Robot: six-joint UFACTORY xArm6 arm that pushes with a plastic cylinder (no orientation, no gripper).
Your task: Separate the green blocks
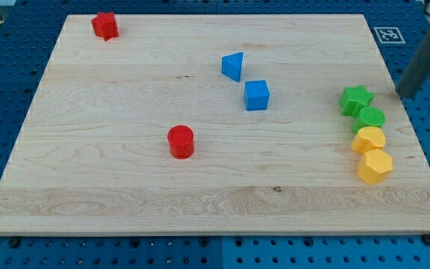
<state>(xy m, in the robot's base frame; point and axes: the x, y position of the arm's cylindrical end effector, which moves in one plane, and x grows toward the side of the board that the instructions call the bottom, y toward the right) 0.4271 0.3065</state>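
Resting on the board (200, 187), my tip (402, 94) grips nothing and sits bare just to the view's right of the green star block (355, 99), apart from it. Green star touches the green round block (371, 117) below it; yellow heart-shaped block (369, 139) and yellow hexagonal block (375, 166) continue the column downward.

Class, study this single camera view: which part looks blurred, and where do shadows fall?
Camera view: the rod looks soft and blurred towards the view's top right, my tip right of the green star block; the blocks are sharp, lighting is even, and the red cylinder casts only a faint shadow.
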